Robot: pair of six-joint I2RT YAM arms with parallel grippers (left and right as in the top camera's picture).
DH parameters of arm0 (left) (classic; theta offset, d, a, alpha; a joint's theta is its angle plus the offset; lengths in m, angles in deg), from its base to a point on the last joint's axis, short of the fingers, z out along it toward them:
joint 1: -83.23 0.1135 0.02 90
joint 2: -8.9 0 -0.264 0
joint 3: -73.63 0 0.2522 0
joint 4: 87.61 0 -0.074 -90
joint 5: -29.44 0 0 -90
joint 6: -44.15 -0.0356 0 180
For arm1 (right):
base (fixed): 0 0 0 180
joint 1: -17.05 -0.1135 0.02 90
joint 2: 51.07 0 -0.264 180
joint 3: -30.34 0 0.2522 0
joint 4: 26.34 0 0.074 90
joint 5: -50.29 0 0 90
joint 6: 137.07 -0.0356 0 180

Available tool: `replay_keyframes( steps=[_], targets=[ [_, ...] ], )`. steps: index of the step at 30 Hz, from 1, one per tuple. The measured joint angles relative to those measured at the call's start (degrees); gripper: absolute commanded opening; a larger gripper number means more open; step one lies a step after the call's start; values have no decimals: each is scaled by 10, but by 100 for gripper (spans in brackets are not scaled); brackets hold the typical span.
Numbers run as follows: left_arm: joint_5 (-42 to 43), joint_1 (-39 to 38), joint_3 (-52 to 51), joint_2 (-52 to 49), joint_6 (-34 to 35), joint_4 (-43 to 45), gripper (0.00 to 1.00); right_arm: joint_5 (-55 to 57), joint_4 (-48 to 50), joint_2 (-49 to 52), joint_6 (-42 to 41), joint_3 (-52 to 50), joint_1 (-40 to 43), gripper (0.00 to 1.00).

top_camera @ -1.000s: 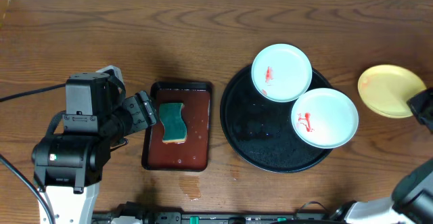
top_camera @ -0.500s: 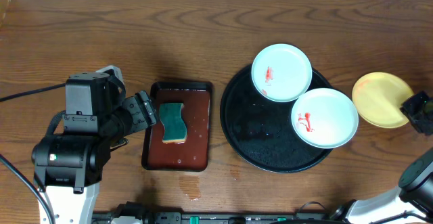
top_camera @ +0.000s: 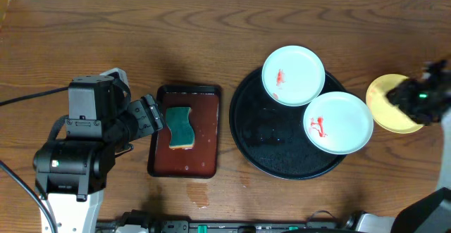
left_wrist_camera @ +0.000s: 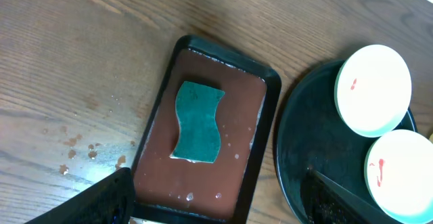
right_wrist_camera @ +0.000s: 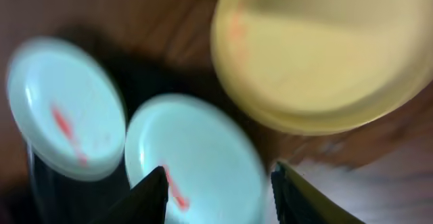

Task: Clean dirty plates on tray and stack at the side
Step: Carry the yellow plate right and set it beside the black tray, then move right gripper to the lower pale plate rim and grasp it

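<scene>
Left arm [top_camera: 83,145]: black boxy housings, white lower link, small green light, thin black cable [top_camera: 28,97] running off to the left. Left gripper [left_wrist_camera: 220,183]: matte black fingers [left_wrist_camera: 101,200]. Right arm [top_camera: 423,96]: black, blurred, one green light. Right gripper [right_wrist_camera: 220,170]: black tapered fingers [right_wrist_camera: 145,198].

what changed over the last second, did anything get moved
The right gripper swung in from the table's right edge and now hangs over the yellow plate, which slid a little left toward the black tray. Its jaws look open and hold nothing. The far white plate, the near white plate, the sponge and the left gripper stayed put.
</scene>
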Motion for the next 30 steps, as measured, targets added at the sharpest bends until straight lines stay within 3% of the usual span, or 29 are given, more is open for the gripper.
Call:
replay_keyframes(
  steps=[6, 11, 14, 18, 30],
  targets=[
    [0, 0, 0, 0, 0, 0, 79, 167, 36, 16, -42, -72, -112, 51],
    [0, 0, 0, 0, 0, 0, 79, 229, 123, 30, -59, -145, -122, 47],
    [0, 0, 0, -1, 0, 0, 79, 239, 149, 34, -63, -167, -118, 34],
    [0, 0, 0, -1, 0, 0, 79, 235, 158, 35, -68, -174, -116, 1],
    [0, 0, 0, -1, 0, 0, 79, 205, 80, -1, -69, -174, -116, 1]
  ],
)
